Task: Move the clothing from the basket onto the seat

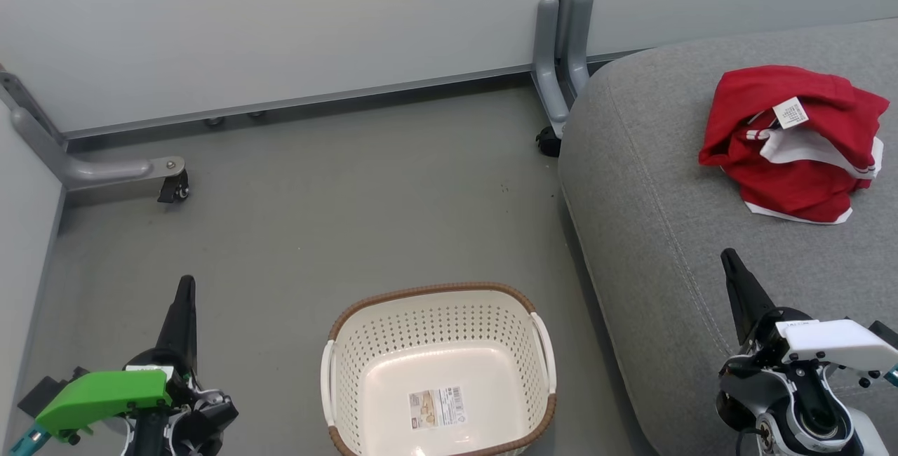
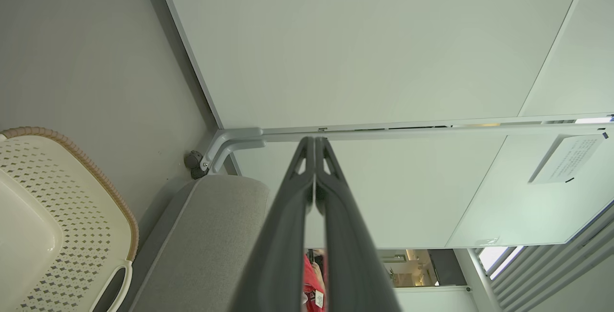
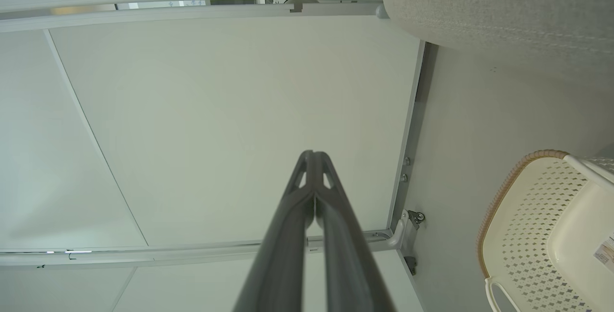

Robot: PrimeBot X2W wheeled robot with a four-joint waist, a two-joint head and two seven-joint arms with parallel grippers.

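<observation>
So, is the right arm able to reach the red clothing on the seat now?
Probably yes. The right end effector hangs over the seat, and just bare grey cushion lies between it and the clothing. It is shut, so it would have to open first.

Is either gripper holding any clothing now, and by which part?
Nothing is held. The left gripper and right gripper are both shut and empty; the clothing lies on the seat, touching neither.
</observation>
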